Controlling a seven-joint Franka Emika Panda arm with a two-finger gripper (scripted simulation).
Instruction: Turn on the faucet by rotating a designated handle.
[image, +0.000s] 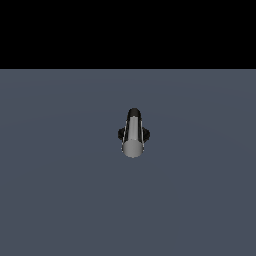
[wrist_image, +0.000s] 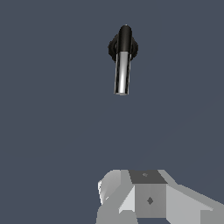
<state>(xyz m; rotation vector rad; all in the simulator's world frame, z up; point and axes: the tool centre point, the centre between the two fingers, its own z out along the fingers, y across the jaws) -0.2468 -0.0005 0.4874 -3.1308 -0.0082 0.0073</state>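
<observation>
One tool is showing only in the wrist view, as a pale blocky mass with a darker panel in its middle; its fingertips are lying outside the picture, so I cannot tell whether its jaws are standing spread or pressed together; nothing is visibly sitting between them, and it is touching nothing; the exterior view is not catching the arm at all. Going outward, a wide stretch of bare grey-blue surface is separating the tool from the faucet, which is standing well apart from it; the wrist camera is looking down on the fixture, which suggests the arm is hanging above the surface, probably so that the whole fixture is staying in sight ahead of an approach. The faucet's black round base is sitting flat on the surface, presumably fixed there so that only the upper part is turning; the black elbow is rising from it, and the handle, a straight grey metallic bar, is reaching out from the elbow with its free end nearer the tool than the base is. In the exterior view the handle is pointing nearly straight at the camera, its flat round end facing the lens, the base peeking out on both sides; by my judgement the turning is not yet begun.
</observation>
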